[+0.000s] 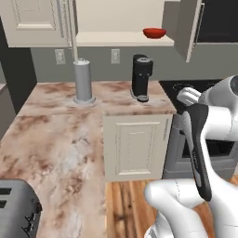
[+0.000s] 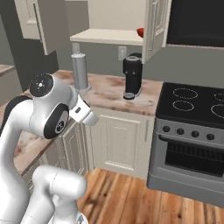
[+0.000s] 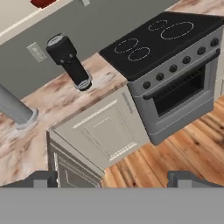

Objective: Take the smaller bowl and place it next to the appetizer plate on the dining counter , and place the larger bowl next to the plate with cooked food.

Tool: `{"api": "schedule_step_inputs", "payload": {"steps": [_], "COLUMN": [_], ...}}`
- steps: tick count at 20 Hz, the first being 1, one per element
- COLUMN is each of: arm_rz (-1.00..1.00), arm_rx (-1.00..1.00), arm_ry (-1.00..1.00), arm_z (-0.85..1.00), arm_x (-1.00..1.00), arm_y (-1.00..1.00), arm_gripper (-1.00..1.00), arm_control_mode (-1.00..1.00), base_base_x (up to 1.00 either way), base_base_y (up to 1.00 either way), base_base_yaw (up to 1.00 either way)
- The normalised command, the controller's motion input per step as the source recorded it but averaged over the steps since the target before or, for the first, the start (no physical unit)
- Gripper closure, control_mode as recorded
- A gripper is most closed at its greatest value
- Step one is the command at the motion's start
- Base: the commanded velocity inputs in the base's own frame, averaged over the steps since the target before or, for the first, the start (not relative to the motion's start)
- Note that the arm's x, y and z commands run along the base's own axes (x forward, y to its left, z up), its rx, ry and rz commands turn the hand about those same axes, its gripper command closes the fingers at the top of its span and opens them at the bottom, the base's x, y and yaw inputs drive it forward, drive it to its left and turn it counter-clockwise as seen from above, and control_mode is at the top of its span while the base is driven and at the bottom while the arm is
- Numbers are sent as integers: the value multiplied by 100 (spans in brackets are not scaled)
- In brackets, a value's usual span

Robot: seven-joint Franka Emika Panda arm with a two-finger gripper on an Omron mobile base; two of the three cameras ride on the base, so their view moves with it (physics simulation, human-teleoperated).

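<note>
Smaller bowl [image 1: 154, 32]: glossy red-orange, round, sitting on the open cupboard shelf near its right end, above the worktop; in the right base view just a red sliver [image 2: 140, 32] beside the open cupboard door; in the hand view a red patch [image 3: 42, 2] at the top edge.
Left base view extras: toaster [image 1: 17, 211] at the near left corner of the worktop.
Right base view extras: stove [image 2: 192, 131] with four rings, right of the worktop.
Worktop items: grey paper-towel holder [image 1: 83, 80] and black coffee machine [image 1: 141, 77] along the back edge.
Arm: folded, elbow raised, hand angled down towards the cabinet front and wooden floor.
Gripper [image 3: 112, 179]: fingers spread wide, nothing between them.
</note>
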Motion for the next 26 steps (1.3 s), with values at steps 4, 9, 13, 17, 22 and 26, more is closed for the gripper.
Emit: {"api": "schedule_step_inputs", "payload": {"steps": [4, 9, 13, 17, 22, 26], "arm_rz": [0, 0, 0, 0, 0, 0], "arm_rx": [0, 0, 0, 0, 0, 0], "arm_ry": [0, 0, 0, 0, 0, 0], "arm_z": [0, 0, 0, 0, 0, 0], "arm_x": [0, 0, 0, 0, 0, 0], "arm_y": [0, 0, 0, 0, 0, 0], "arm_gripper": [-100, -100, -100, -100, -100, -100], "arm_control_mode": [100, 100, 100, 100, 100, 100], "base_base_x": [93, 100, 99, 71, 64, 50], "base_base_y": [10, 30, 23, 0, 0, 4], "base_base_yaw": [-4, -4, -4, -4, -3, -8]}}
